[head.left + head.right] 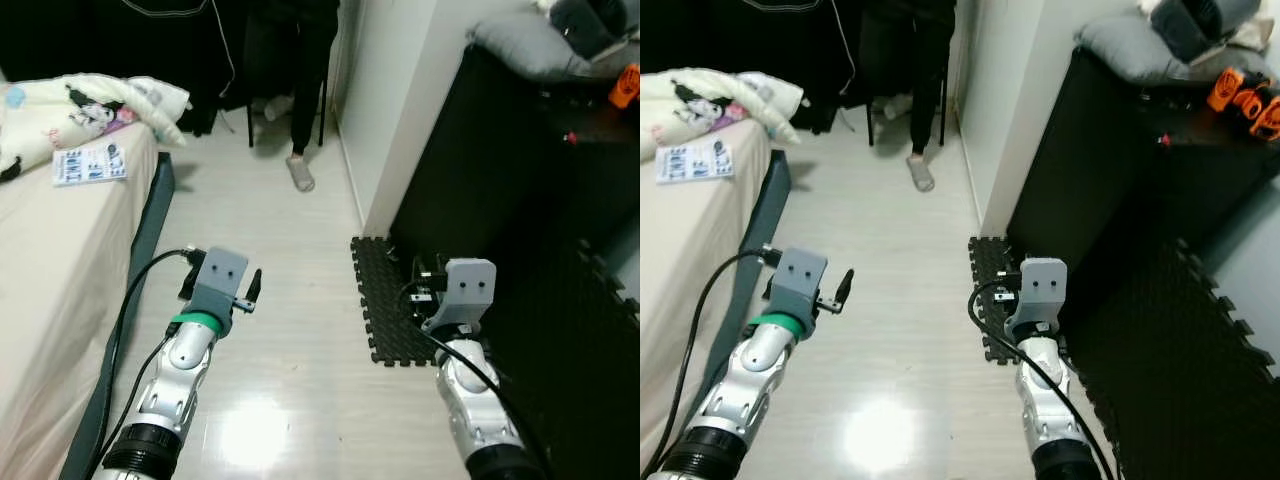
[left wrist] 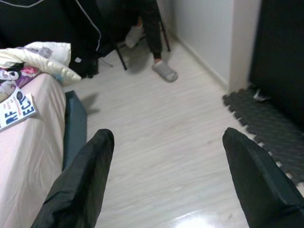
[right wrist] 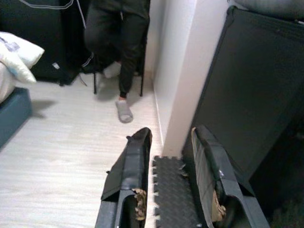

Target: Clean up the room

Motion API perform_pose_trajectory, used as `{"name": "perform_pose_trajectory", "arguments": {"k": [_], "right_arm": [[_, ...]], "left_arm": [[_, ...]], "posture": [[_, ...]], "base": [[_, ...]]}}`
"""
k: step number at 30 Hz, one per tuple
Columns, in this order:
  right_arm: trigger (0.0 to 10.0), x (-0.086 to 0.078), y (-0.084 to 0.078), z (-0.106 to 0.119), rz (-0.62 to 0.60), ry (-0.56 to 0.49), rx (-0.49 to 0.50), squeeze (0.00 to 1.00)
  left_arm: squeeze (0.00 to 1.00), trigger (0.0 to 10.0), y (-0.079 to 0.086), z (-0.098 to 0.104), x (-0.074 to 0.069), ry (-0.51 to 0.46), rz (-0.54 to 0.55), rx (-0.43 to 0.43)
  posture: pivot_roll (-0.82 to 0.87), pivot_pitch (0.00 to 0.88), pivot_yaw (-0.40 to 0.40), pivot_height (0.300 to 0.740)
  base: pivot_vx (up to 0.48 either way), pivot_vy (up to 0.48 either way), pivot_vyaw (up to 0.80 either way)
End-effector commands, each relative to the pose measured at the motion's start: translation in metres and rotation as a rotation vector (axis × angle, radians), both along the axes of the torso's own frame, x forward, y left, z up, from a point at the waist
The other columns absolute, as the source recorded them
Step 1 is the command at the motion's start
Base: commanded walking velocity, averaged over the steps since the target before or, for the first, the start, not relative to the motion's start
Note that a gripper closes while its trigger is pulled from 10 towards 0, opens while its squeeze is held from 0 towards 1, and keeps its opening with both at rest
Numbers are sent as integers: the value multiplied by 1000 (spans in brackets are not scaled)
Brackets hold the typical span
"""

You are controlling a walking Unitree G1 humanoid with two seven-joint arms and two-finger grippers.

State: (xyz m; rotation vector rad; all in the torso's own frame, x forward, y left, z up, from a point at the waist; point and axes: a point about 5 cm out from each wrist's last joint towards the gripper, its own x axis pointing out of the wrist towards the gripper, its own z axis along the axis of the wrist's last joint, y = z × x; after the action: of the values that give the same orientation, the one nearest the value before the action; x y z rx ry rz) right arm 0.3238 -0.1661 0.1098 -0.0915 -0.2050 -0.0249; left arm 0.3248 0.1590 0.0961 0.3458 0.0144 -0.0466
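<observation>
A magazine (image 1: 90, 163) lies on the beige bed (image 1: 60, 270) at my left, beside a crumpled printed blanket (image 1: 95, 102). My left gripper (image 2: 166, 142) hovers over the pale wood floor (image 1: 270, 230) by the bed's edge, fingers (image 2: 85, 180) spread wide and open, nothing between them. My right gripper (image 3: 168, 137) is held high above a black foam mat (image 1: 385, 300), its fingers (image 3: 133, 161) a narrow gap apart and empty.
A person's legs (image 1: 305, 80) in dark trousers and a grey slipper (image 1: 300, 175) stand by a chair at the far end. A tall black cabinet (image 1: 480, 180) at right carries a grey cushion (image 1: 525, 45) and an orange object (image 1: 625, 85). A white wall corner (image 1: 385, 120) juts out.
</observation>
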Motion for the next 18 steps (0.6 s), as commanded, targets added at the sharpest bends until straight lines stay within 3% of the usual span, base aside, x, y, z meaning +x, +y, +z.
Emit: {"name": "perform_pose_trajectory", "arguments": {"k": [1,5,11,14,18], "right_arm": [[10000,2,-7,-1,-13,15,-22,0],[10000,10,-4,5,8,13,-39,0],[10000,19,17,12,69,0,-14,0],[10000,19,17,13,61,-6,-6,0],[10000,15,10,8,28,-3,0,0]], "left_arm": [[0,10000,-1,-11,-5,22,14,6],[0,10000,2,-6,-4,-11,55,4],[0,10000,5,3,-3,-63,82,5],[0,10000,4,2,-4,-64,69,12],[0,10000,-1,-4,-5,-51,40,25]], "posture": [[58,75,-75,720],[77,79,-94,720],[93,84,-111,720],[81,86,-99,720],[45,81,-70,720]], "base": [[446,0,0],[437,0,0],[398,0,0],[380,0,0],[376,0,578]]}}
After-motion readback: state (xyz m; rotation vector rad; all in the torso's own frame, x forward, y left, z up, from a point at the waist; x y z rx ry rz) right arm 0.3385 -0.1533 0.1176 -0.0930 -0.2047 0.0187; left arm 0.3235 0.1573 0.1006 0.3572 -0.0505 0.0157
